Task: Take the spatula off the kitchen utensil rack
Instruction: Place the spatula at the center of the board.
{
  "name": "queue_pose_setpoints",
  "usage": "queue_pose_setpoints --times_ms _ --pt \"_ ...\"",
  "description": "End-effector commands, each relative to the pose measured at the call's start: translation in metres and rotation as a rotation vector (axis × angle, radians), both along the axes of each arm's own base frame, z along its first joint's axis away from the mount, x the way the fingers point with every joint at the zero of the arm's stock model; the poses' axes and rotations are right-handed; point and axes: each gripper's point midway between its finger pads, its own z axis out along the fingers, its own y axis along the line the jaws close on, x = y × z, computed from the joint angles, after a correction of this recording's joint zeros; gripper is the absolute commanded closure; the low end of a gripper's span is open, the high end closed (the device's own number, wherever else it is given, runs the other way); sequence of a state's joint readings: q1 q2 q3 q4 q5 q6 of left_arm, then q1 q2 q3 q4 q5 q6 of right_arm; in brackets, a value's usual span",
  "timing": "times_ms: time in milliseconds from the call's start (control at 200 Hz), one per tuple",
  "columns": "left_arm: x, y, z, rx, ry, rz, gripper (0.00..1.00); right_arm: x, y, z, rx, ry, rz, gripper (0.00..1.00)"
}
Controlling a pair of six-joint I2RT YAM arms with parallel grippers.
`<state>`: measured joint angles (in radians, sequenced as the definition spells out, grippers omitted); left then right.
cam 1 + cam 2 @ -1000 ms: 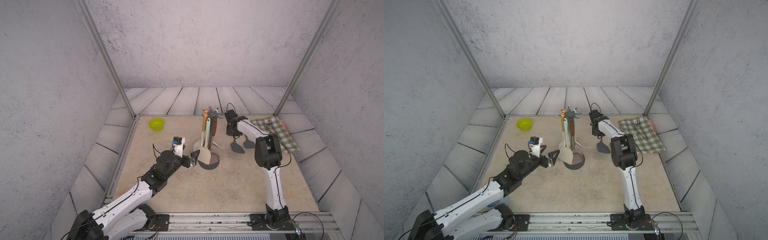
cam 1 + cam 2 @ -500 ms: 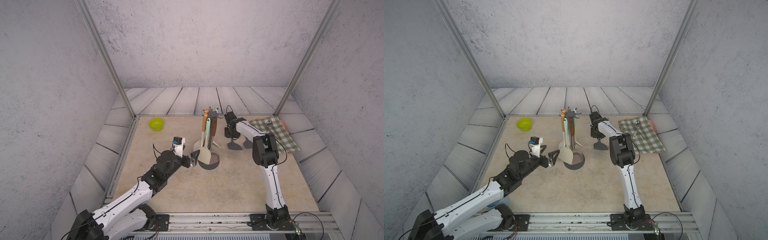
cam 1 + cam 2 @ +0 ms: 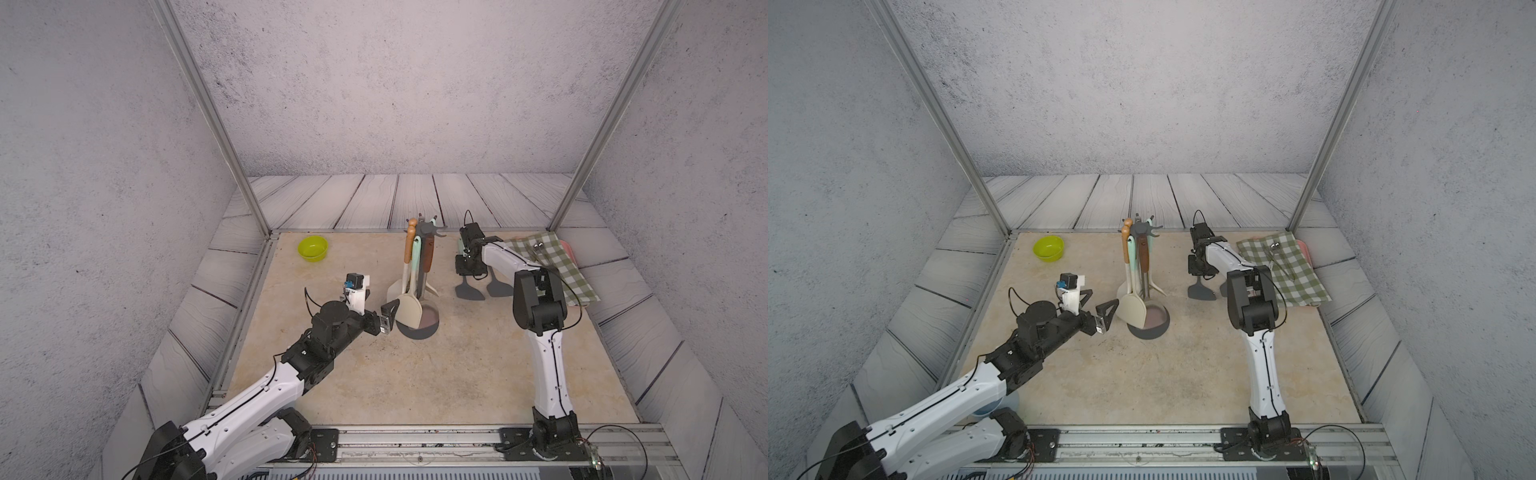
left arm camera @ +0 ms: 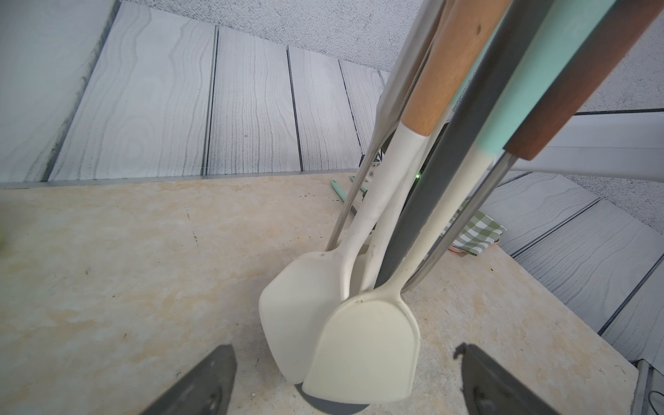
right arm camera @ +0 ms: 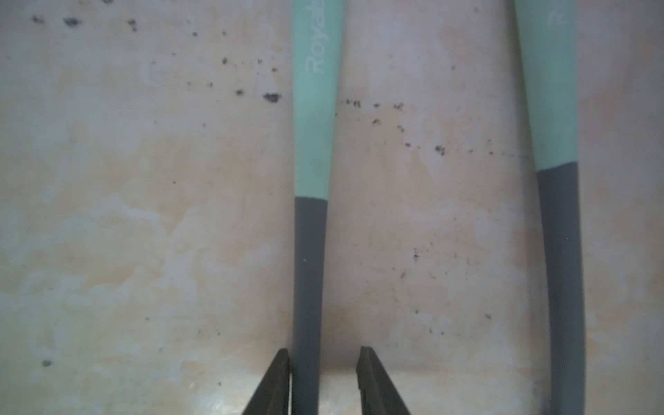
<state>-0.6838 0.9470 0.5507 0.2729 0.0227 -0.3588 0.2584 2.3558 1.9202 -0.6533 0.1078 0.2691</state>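
The kitchen utensil rack (image 3: 428, 229) (image 3: 1142, 230) stands mid-table, and cream spatulas (image 3: 409, 309) (image 4: 363, 345) and other utensils hang from it. A spatula with a teal handle and dark grey blade (image 3: 469, 291) (image 3: 1201, 293) (image 5: 310, 251) lies on the table to the right of the rack. My right gripper (image 3: 469, 272) (image 3: 1200, 274) (image 5: 323, 359) straddles its grey neck. One finger touches the neck and the other stands clear of it, so the jaws are open. My left gripper (image 3: 388, 318) (image 3: 1104, 313) (image 4: 345, 381) is wide open beside the rack's base (image 4: 334, 407), holding nothing.
A second teal-and-grey utensil (image 3: 498, 286) (image 5: 557, 215) lies just right of the first. A green checked cloth (image 3: 548, 262) (image 3: 1283, 266) with a metal piece on it covers the back right. A lime bowl (image 3: 313, 248) (image 3: 1049, 248) sits back left.
The right arm's elbow swung slightly left and then back. The dark spatula under its gripper shifted a little on the table. The left arm has not moved.
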Motion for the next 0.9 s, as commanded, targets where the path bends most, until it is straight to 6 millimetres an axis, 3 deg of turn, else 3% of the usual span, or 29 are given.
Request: queue_pose_setpoints --times_ms 0,510,896 --pt "-0.002 -0.002 0.001 0.007 -0.015 -0.010 0.01 -0.018 -0.013 -0.010 -0.055 0.069 0.008 0.68" --pt "-0.003 -0.003 0.001 0.005 -0.015 -0.014 0.01 -0.017 -0.015 -0.001 -0.070 0.054 0.022 0.84" --pt "-0.004 -0.003 0.002 0.004 -0.020 -0.015 0.01 -0.015 -0.018 0.001 -0.082 0.052 0.013 0.85"
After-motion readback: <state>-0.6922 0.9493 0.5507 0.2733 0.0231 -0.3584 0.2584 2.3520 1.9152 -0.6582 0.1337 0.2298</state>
